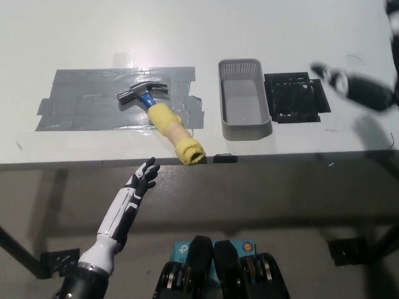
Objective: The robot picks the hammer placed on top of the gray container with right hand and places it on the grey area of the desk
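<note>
Hammer lying on the grey taped area, both hands empty.

Lower left, the white left hand rests released below the desk edge. Beyond it the hammer lies on the grey area; the gray container sits right of it. Upper right, the black right hand hovers, blurred, grasping nothing.

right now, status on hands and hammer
Right hand raised over table's right side, blurred, holding nothing. Left hand low, open. Hammer lying on grey tape area, container empty.
</note>
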{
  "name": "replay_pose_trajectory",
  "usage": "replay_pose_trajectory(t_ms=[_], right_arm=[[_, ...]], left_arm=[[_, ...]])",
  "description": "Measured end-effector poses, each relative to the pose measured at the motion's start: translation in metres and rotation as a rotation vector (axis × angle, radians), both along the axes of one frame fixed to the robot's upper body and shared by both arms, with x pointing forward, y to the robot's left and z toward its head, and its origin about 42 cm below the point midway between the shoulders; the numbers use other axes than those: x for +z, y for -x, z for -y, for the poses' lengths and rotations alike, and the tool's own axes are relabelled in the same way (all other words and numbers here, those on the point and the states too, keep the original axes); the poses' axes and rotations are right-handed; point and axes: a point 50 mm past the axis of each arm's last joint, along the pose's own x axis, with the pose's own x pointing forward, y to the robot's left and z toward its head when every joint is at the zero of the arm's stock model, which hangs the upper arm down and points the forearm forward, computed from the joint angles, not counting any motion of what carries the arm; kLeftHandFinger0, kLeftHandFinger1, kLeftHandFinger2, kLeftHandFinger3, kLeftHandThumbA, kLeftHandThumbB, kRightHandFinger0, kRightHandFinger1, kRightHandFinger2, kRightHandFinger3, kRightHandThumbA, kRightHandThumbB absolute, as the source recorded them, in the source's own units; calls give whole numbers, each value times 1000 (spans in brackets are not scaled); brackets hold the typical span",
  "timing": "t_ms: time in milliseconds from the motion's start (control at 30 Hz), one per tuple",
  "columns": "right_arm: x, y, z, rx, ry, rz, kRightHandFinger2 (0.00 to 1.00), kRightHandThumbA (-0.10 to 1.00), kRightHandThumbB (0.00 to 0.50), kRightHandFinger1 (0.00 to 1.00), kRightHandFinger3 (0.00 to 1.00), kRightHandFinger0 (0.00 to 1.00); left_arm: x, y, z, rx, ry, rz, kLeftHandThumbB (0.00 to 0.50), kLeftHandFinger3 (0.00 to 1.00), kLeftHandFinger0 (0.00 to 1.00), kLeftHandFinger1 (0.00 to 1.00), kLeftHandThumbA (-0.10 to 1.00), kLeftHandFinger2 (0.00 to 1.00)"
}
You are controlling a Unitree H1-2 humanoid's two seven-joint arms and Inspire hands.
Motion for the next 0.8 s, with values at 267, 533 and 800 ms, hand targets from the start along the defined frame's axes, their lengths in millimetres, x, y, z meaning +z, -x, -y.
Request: replay_pose_trajectory(t_ms=[267, 533, 800], right_arm=[[-116, 67, 5, -32, -117, -271, 1000, 949, 136, 1000, 1000, 1000], [-198, 52, 3, -63, -154, -516, 1000, 970, 137, 1000, 1000, 1000], [-228, 49, -4, -56, -144, -618, 1000, 932, 149, 1000, 1000, 1000]], left_arm=[[0, 4, -10, 29, 17, 0, 111, 1000, 1000, 1000, 1000, 1000], [-20, 28, -16, 51, 22, -59, 90, 1000, 1000, 1000, 1000, 1000], [-24, 41, -23, 75, 26, -73, 73, 1000, 1000, 1000, 1000, 1000]])
